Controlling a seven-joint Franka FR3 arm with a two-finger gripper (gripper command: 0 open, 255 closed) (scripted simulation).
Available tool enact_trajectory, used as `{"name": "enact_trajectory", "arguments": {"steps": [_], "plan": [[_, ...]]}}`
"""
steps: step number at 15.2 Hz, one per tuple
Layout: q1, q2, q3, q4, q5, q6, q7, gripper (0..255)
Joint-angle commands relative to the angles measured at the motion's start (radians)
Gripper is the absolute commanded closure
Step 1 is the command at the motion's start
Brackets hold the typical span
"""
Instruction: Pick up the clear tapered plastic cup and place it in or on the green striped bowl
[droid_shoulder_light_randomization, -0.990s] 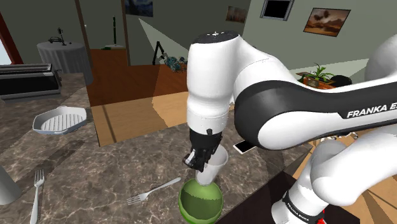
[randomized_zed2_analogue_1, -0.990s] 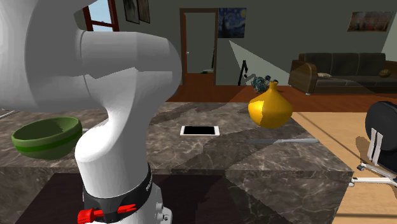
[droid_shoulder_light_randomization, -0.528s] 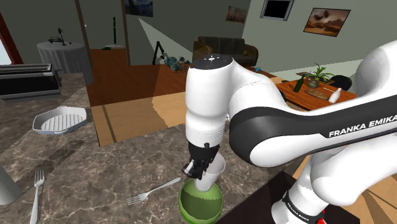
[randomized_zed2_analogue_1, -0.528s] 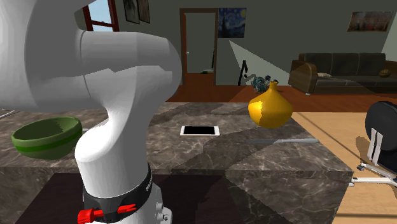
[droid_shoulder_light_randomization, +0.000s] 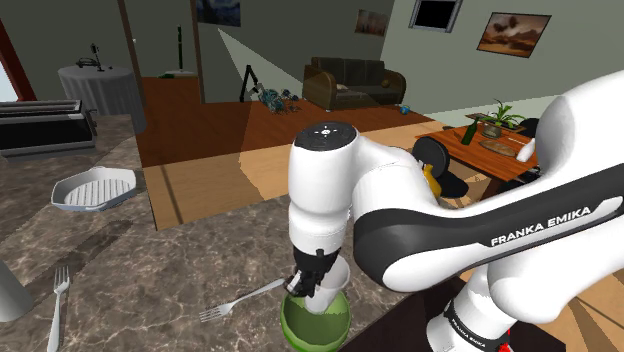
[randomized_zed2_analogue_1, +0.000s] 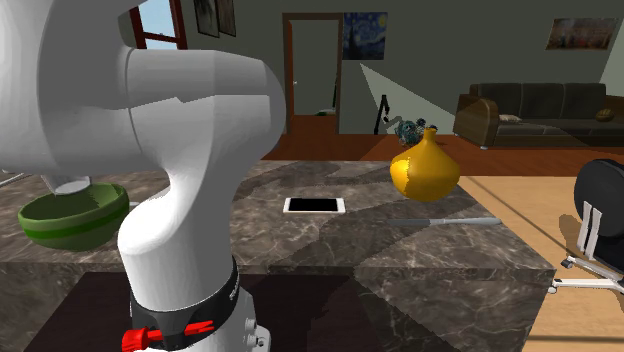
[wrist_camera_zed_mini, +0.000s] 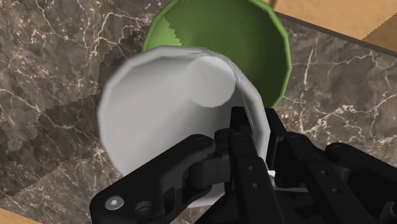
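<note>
We see the gripper (droid_shoulder_light_randomization: 308, 283) shut on the cup (droid_shoulder_light_randomization: 329, 288). In the wrist view its black fingers (wrist_camera_zed_mini: 236, 147) pinch the wall at the rim, one inside the mouth and one outside. The cup (wrist_camera_zed_mini: 165, 108) is drawn plain whitish-grey rather than clear, and it narrows toward its base.

That base hangs over the green bowl (droid_shoulder_light_randomization: 316, 326). In the second exterior view a pale shape (randomized_zed2_analogue_1: 68, 185) sits at the bowl's rim (randomized_zed2_analogue_1: 72, 212). We take it for the cup's lower end dipping inside, though the arm hides too much to be sure it touches the bottom.

We judge the pick and the carry done. What is left is to lower the cup if needed, open the fingers and draw clear without tipping it.

The bowl stands near the edge of a dark veined stone counter (droid_shoulder_light_randomization: 150, 265). A fork (droid_shoulder_light_randomization: 240, 299) lies just beside it, and a white ribbed dish (droid_shoulder_light_randomization: 93, 188) sits well apart. Across the counter lie a phone (randomized_zed2_analogue_1: 315, 205) and a yellow vase (randomized_zed2_analogue_1: 425, 170). Beyond are a wooden floor and a brown sofa (droid_shoulder_light_randomization: 350, 82).
</note>
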Motion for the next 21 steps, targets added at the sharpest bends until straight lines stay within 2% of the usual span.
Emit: {"name": "enact_trajectory", "arguments": {"steps": [1, 10, 11, 16, 20, 21], "plan": [[-0.005, 0.015, 0.008, -0.015, -0.006, 0.029, 0.005, 255], [-0.008, 0.026, 0.015, -0.026, -0.01, 0.05, 0.01, 255], [-0.008, 0.026, 0.015, -0.026, -0.01, 0.05, 0.01, 0], [-0.008, 0.026, 0.015, -0.026, -0.009, 0.049, 0.01, 0], [0.002, -0.02, -0.016, 0.071, 0.001, -0.088, -0.005, 0], [0.002, -0.02, -0.016, 0.071, 0.001, -0.088, -0.005, 0]]}}
